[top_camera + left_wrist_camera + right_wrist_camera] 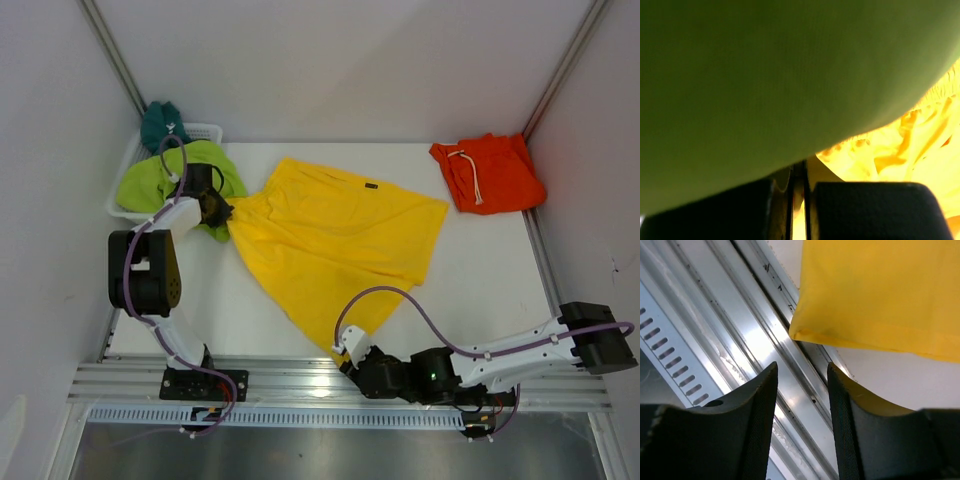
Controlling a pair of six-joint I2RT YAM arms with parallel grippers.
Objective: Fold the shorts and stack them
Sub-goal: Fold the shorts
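The yellow shorts (335, 240) lie spread across the middle of the table, with one corner bunched up at the left. My left gripper (218, 210) is shut on that bunched corner. In the left wrist view its jaws (799, 172) stand nearly together with a thin strip of yellow cloth (900, 150) between them. My right gripper (350, 355) is open at the table's front edge. Its fingers (760, 405) hold nothing, just short of the yellow hem corner (875, 295). Folded orange shorts (490, 172) with a white drawstring lie at the back right.
A white basket (203, 130) at the back left holds lime-green shorts (165, 178) and teal ones (160, 122). The lime-green cloth (765, 75) fills most of the left wrist view. An aluminium rail (740, 325) runs along the front edge, under the right gripper.
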